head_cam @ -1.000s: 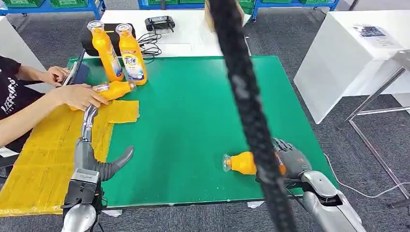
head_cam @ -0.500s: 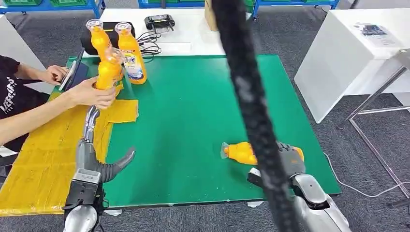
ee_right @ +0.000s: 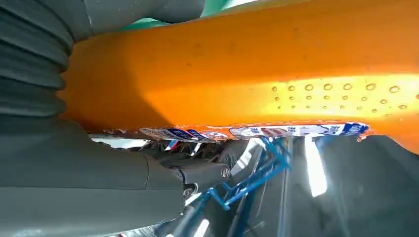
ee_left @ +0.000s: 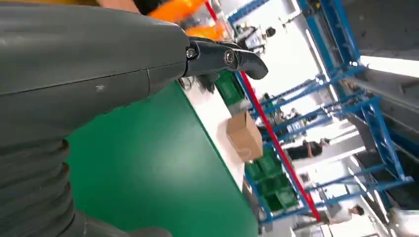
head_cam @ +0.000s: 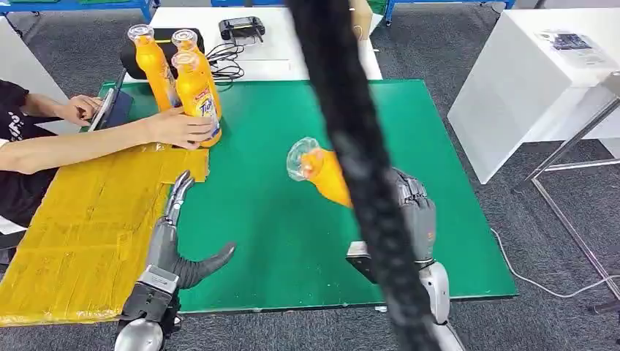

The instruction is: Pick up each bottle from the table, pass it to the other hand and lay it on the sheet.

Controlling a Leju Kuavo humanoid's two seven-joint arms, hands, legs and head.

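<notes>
The orange bottle [head_cam: 325, 174] is gripped aloft by the right hand [head_cam: 411, 212]; handover is judged next to the empty, spread-fingered left hand [head_cam: 179, 245].

Lifted off the green table [head_cam: 453, 241] by the right hand [head_cam: 411, 208]: the orange bottle [head_cam: 325, 172], raised and tilted, cap toward the left hand [head_cam: 175, 241]. Stood upright beside the two other bottles [head_cam: 155, 62] by a person's hand [head_cam: 179, 128]: a third bottle [head_cam: 194, 91]. Left hand shifted to the right, fingers spread.
</notes>
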